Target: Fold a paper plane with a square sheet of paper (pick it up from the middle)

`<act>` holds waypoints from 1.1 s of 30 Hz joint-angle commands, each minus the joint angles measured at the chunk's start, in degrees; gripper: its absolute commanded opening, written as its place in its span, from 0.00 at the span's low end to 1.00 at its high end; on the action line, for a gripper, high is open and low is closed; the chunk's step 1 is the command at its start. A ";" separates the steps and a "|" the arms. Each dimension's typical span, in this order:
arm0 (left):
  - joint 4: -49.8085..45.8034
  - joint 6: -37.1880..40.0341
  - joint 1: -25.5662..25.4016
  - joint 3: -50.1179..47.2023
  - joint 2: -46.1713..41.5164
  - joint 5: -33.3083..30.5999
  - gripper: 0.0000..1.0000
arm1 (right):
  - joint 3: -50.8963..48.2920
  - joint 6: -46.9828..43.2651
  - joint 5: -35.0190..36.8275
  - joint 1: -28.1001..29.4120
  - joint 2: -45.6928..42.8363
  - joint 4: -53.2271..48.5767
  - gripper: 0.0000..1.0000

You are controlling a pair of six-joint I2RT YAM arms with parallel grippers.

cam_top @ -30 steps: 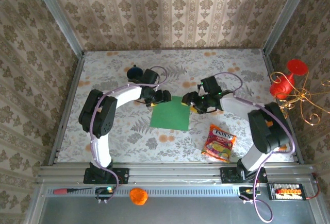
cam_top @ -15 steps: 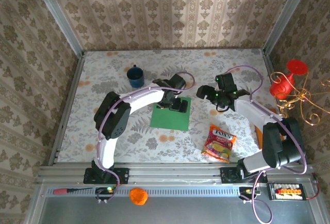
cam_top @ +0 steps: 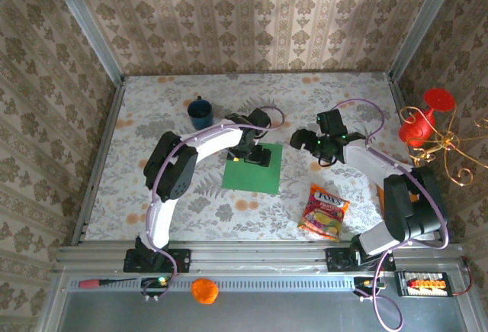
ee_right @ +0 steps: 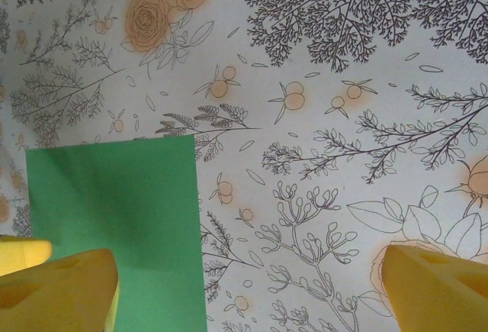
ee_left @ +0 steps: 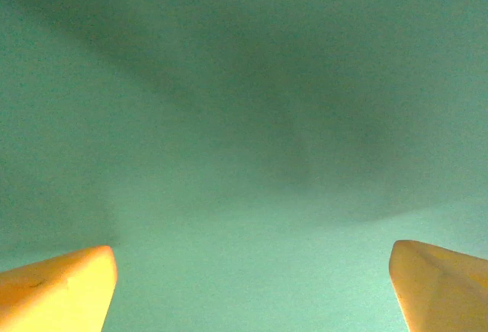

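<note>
My left claw [cam_top: 261, 154] hangs low above the square sheet of paper [cam_top: 250, 175], with its jaws wide apart and nothing between them; in its own camera the green surface lies directly under the yellow fingertips [ee_left: 53, 286], very close. My right claw [cam_top: 306, 140] is also spread open and empty, over the bare table [cam_top: 343, 103], and the sheet lies beside it, toward my left claw, not touching it. I judge that the step in hand is the pick-up from the middle. Seen from above, my left claw stands over the far part of the sheet, near its far edge, so I think it should come a little toward my base before it goes down. Then it should press both tips lightly and close slowly, so that the thin paper rises into a small ridge and does not slide. The sheet lies flat, unfolded as far as I can see. Being square, it has no long axis and no nose yet; its edges are slightly turned against the table's edges
</note>
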 commanded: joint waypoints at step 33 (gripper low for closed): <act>-7.88 -6.40 -3.21 4.17 9.30 -5.90 0.85 | 1.02 0.27 1.32 -0.23 3.31 -1.79 0.90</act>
